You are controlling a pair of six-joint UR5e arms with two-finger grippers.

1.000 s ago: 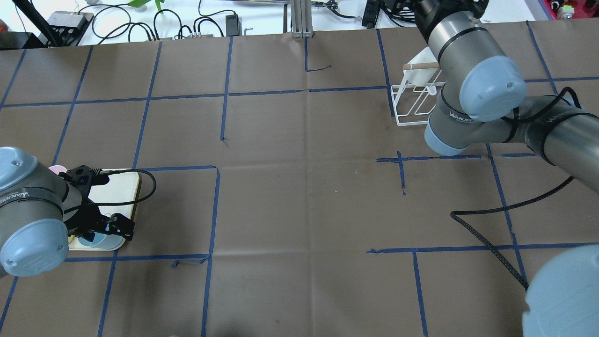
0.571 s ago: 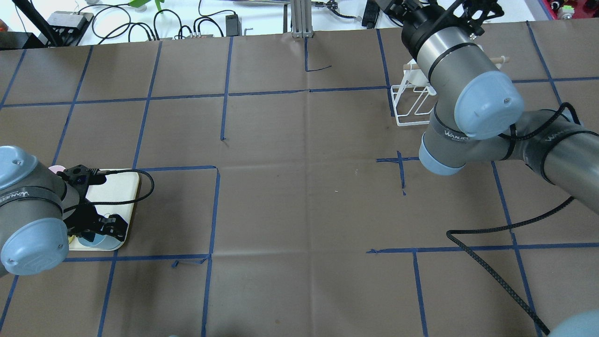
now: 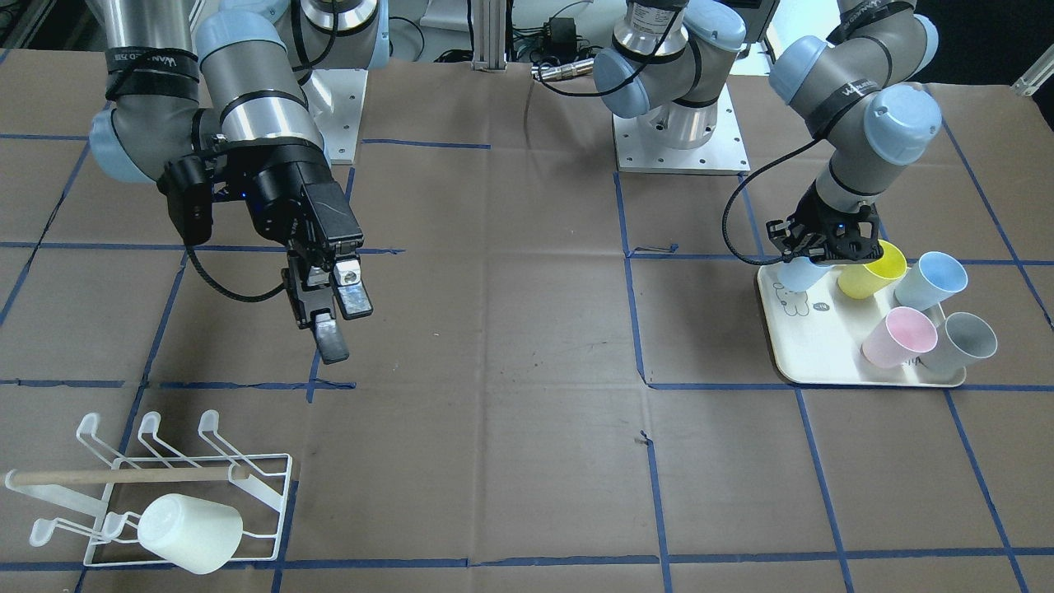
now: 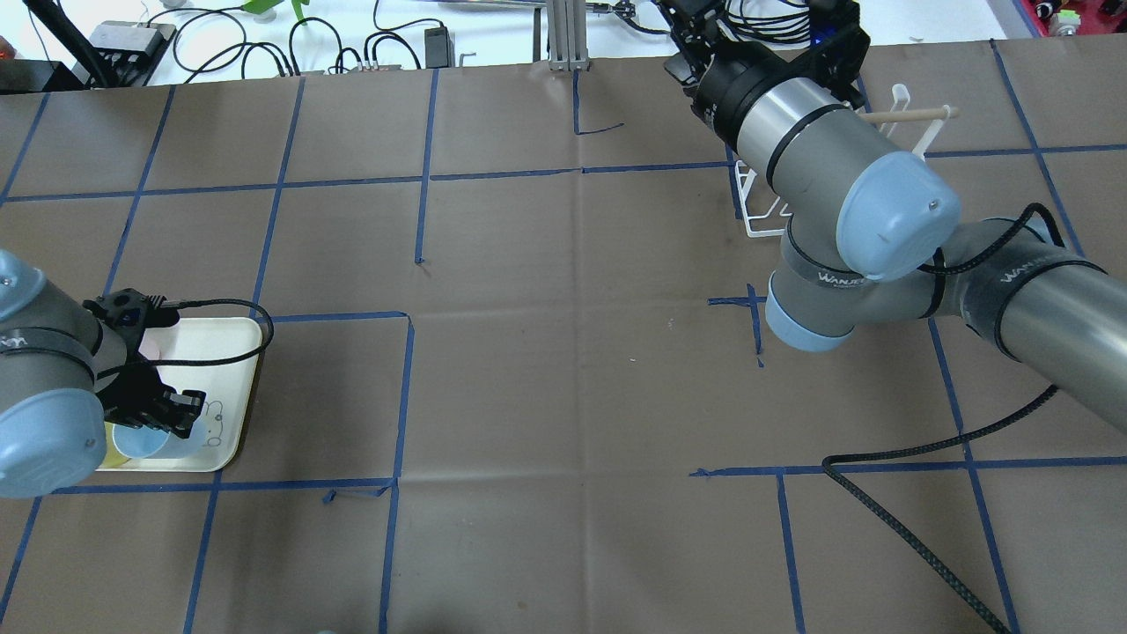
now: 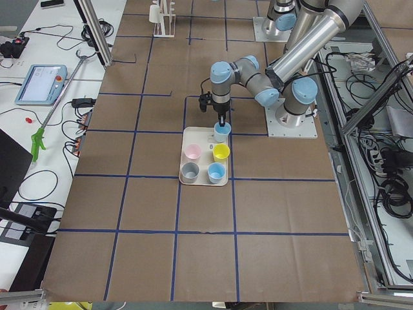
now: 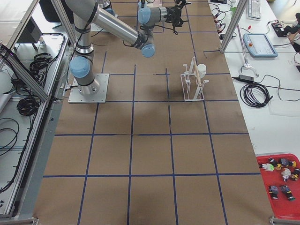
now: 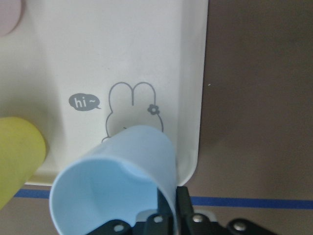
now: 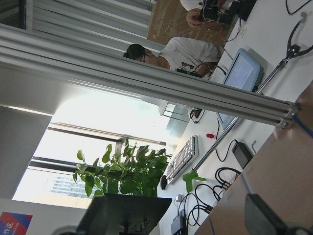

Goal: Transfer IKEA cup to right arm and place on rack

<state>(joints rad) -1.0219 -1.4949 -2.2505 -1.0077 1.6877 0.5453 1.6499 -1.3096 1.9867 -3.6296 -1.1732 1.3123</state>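
My left gripper (image 3: 811, 262) is shut on the rim wall of a light blue cup (image 3: 795, 277) at the near-robot corner of the cream tray (image 3: 823, 350). In the left wrist view the fingers (image 7: 168, 208) pinch the cup's (image 7: 112, 181) wall and the cup is tilted. I cannot tell whether it touches the tray. My right gripper (image 3: 344, 328) is open and empty, hanging above the table well away from the white wire rack (image 3: 247, 482). The rack with its wooden dowel (image 4: 907, 114) also shows in the overhead view, partly hidden by the right arm.
A white cup (image 3: 191, 533) hangs on the rack. On the tray lie a yellow cup (image 3: 871, 270), another light blue cup (image 3: 930, 280), a pink cup (image 3: 899, 336) and a grey cup (image 3: 959, 342). A black cable (image 4: 898, 519) hangs from the right arm above the table.
The right arm has swung away from the rack toward the table's middle, uncovering the dowel. The left gripper has stayed over the tray and closed on the blue cup.
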